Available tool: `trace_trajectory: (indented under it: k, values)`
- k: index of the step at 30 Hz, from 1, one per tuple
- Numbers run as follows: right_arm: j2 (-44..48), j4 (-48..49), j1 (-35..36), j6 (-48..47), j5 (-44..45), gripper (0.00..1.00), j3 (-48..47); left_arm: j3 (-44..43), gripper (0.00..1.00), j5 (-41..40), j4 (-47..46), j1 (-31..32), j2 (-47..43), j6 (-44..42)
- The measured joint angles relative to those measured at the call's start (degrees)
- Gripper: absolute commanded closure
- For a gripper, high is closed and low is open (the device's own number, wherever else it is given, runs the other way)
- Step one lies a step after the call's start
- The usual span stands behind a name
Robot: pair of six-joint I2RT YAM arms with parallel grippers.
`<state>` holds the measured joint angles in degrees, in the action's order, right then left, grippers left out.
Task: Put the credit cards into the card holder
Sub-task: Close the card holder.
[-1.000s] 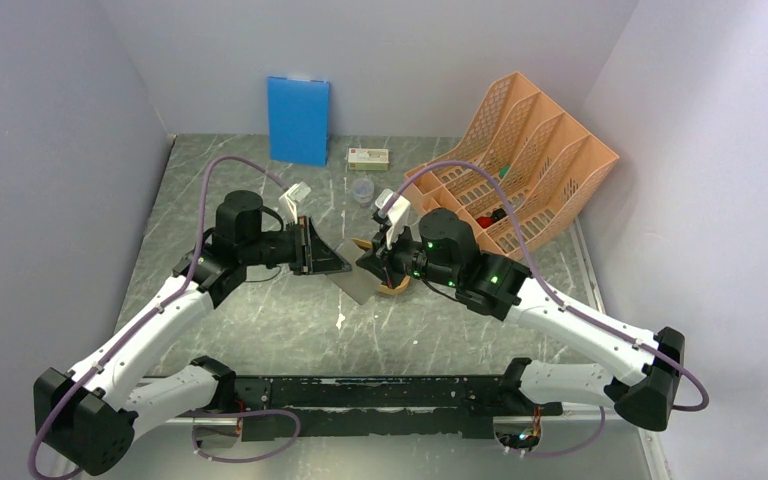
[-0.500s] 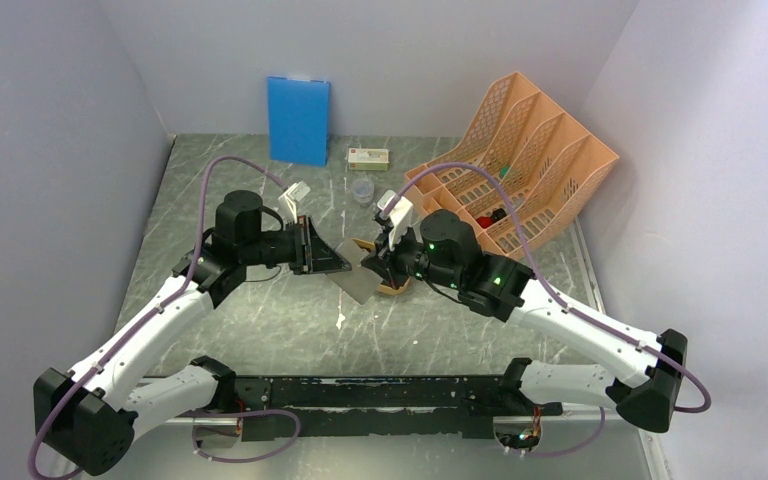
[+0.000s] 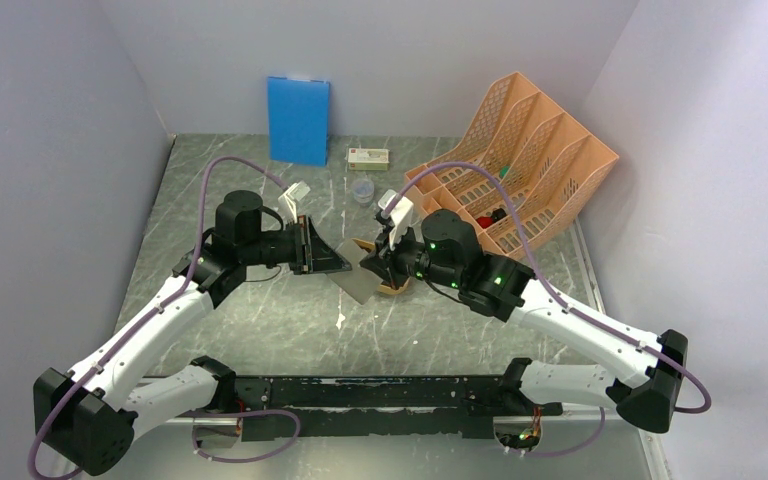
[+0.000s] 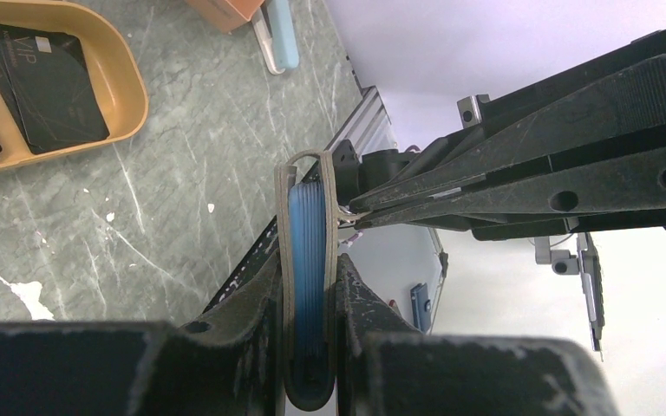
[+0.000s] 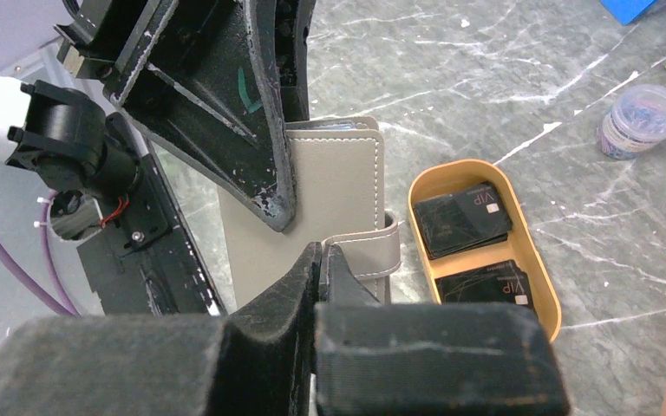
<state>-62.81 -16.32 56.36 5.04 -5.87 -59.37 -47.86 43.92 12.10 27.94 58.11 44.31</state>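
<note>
Card holder (image 5: 329, 199) sits clamped in left claw (image 4: 310, 295), right claw (image 5: 321, 256) pinching its half-hidden strap (image 5: 373, 251).

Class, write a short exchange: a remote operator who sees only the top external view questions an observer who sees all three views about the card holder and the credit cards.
Operator: The arms partly hide the card holder. What is the right arm gripping?
Observer: In the right wrist view, the right fingers are shut on the card holder's strap.
Operator: Where are the credit cards?
Observer: The credit cards lie in two stacks in the yellow tray.
</note>
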Motion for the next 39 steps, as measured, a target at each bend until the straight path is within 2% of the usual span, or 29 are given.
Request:
trace_trajectory:
  k: [29, 39]
  values:
    - [-0.13, 0.59, -0.09, 0.52, -1.18, 1.00, 0.00, 0.00, 0.95, 0.07, 0.17, 0.00, 0.00, 0.17]
    - [-0.42, 0.66, 1.18, -0.46, 1.33, 1.00, 0.00, 0.07, 0.95, 0.09, 0.07, 0.00, 0.00, 1.75]
